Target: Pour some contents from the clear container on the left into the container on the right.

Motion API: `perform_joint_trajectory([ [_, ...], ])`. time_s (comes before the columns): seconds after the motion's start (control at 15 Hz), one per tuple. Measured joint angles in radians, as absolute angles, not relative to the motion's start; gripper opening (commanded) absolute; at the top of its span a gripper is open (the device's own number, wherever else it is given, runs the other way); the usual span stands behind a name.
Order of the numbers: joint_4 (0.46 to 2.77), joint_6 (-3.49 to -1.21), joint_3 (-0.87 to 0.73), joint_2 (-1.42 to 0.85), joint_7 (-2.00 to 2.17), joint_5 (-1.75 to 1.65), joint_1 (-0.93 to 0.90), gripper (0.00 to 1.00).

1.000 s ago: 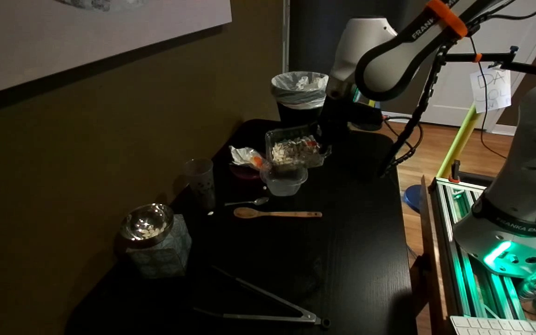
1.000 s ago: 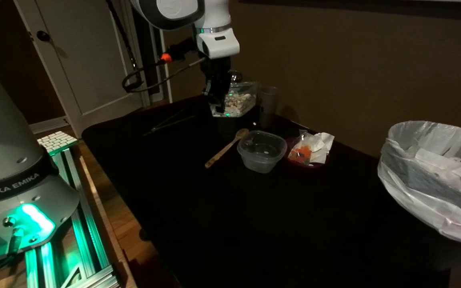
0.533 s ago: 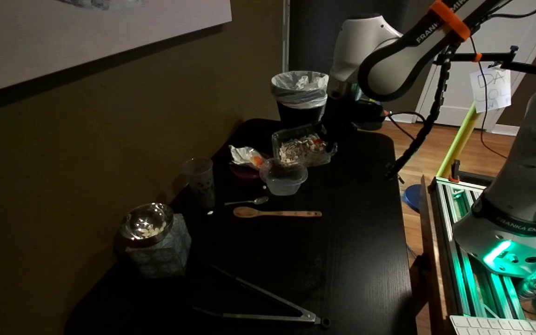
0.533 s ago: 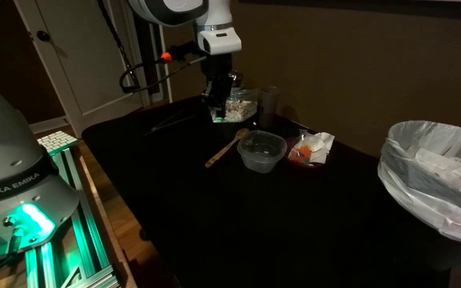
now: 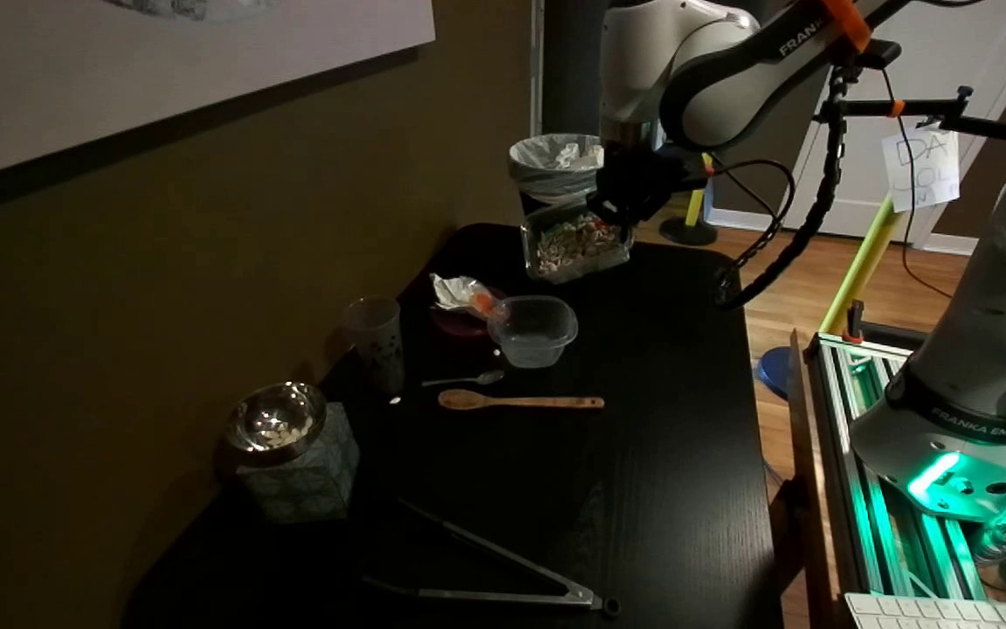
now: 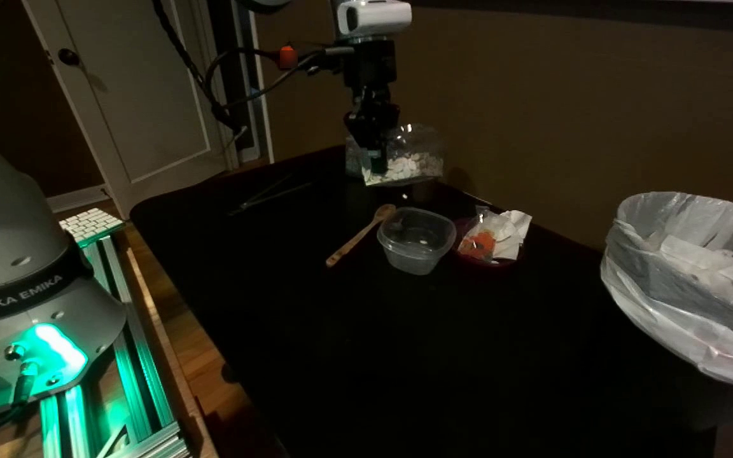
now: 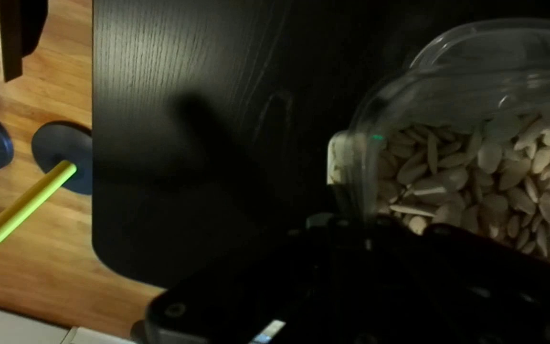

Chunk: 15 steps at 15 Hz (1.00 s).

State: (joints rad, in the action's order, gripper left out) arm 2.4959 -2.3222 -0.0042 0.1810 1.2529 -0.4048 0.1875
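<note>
– What lies nearest?
– In an exterior view, 1 pair of tongs [image 5: 507, 597], then 1 wooden spoon [image 5: 525, 402], then the receiving container [image 5: 534, 351], upright on the table [image 5: 669, 489].
– And past it?
– The clear container [image 6: 424, 141], up off the table and slanted, a bed of pale seeds [image 7: 509, 186] inside. The gripper [image 6: 376, 163] has its fingers drawn in tight on that container's wall. Farthest is a lined bin [image 5: 547, 182].
– What just changed?
– Over the last 0.5 s the gripper has risen, the clear container with it; in that view it no longer overlaps the receiving container.
– So, pouring?
– Carrying, I'd judge: the receiving container looks bare but for perhaps 1 pale speck [image 6: 423, 242]. The clear container is not over it, but off to one side. The next move calls for lining up, then a gentle tip; the seeds could slide in a rush.
</note>
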Motion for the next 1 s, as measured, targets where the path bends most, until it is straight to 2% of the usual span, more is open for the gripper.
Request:
perform_joint_trajectory([
  [0.33,2.426,-2.197,0.015,0.139,1.374,-0.543,0.182,0.0],
  [1.0,2.328,-2.099,0.006,-0.01,1.512,-0.666,0.14,0.0],
])
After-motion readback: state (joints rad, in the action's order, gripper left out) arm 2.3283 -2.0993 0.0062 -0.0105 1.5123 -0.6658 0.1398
